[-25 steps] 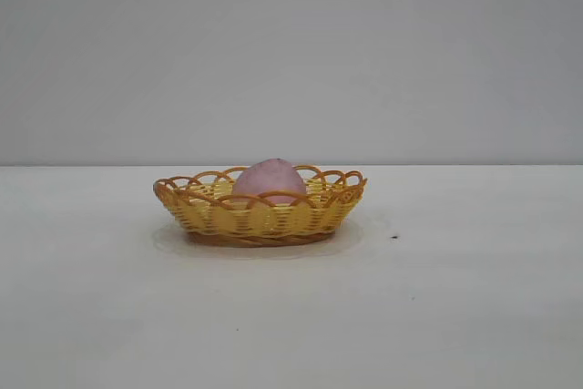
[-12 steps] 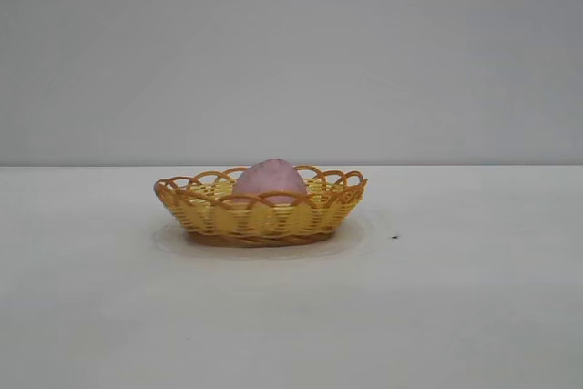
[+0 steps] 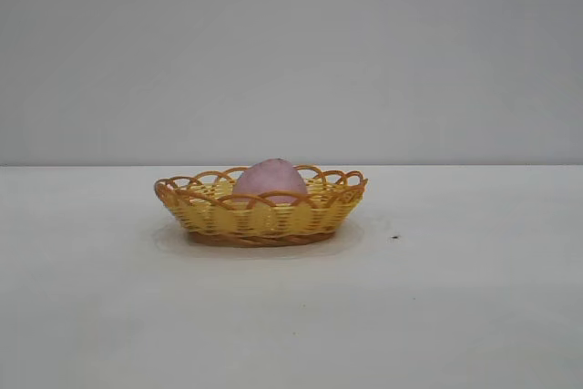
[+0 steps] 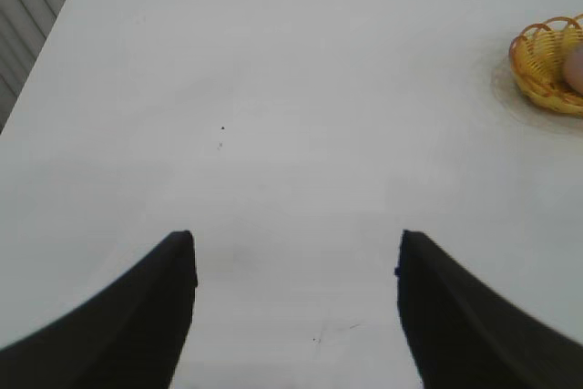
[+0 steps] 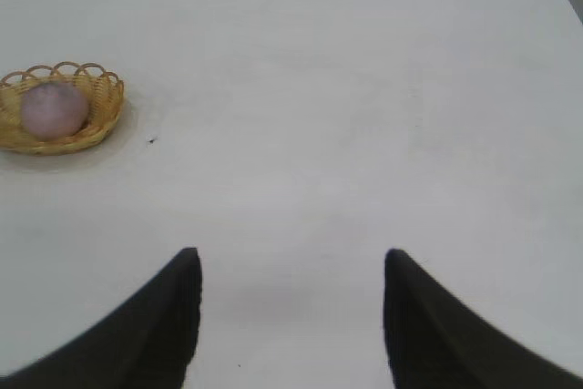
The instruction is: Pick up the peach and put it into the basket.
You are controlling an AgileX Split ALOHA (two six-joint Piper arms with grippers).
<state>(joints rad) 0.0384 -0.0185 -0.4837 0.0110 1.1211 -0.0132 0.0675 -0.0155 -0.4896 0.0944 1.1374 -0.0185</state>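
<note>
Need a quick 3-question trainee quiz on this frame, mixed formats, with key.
1. True or false: the dusty pink, rounded peach lies on the bare white table.
2. The right gripper is: A) shut on the peach, B) open over bare table, apart from the basket, C) inside the basket.
3. Fill in: the left gripper holds ____.

Key:
1. False; it sits inside the shallow oval yellow wicker basket with the orange-brown looped rim.
2. B
3. nothing; its jaws stand open over bare table.
</note>
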